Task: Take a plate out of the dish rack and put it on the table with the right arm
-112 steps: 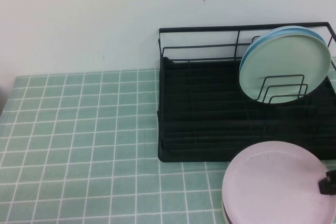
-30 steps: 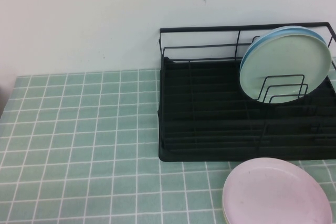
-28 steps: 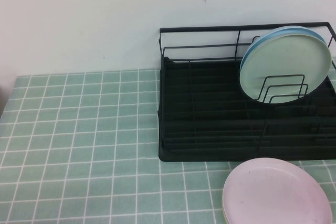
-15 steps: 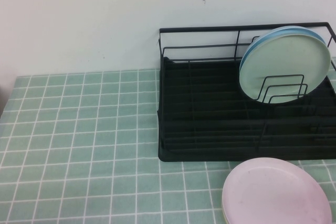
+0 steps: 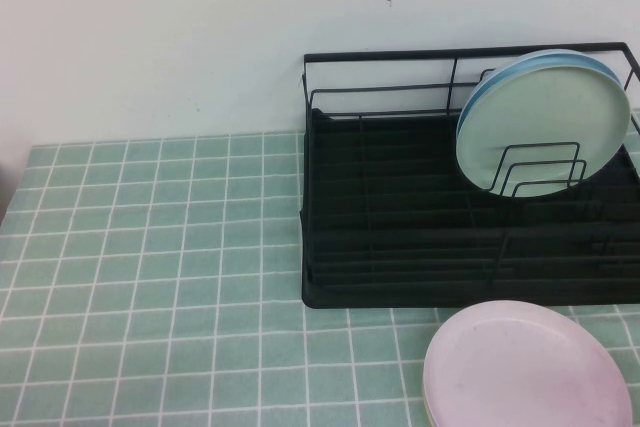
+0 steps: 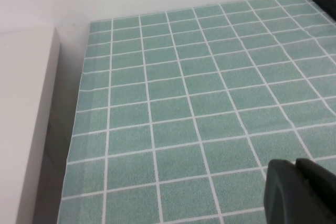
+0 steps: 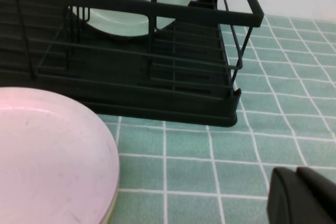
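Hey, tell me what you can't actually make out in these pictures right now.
- Left hand: left wrist view shows only a black tip at the frame edge; fingers not readable.
- Right hand: same in the right wrist view; absent from the high view.
- Under the pink plate: a yellowish rim peeks out, the rest covered.
- Rack: right end cut off in the high view.
- Blue plate: mostly hidden behind the mint plate.

The plate [image 5: 527, 367] looks matt and smooth — pale pink, faintly scuffed. The dish rack [image 5: 400, 217] is thin black wire over a dull black tray, likely plastic. The tabletop [image 5: 150, 247] shows small green tiles — lightly speckled, with white grout.
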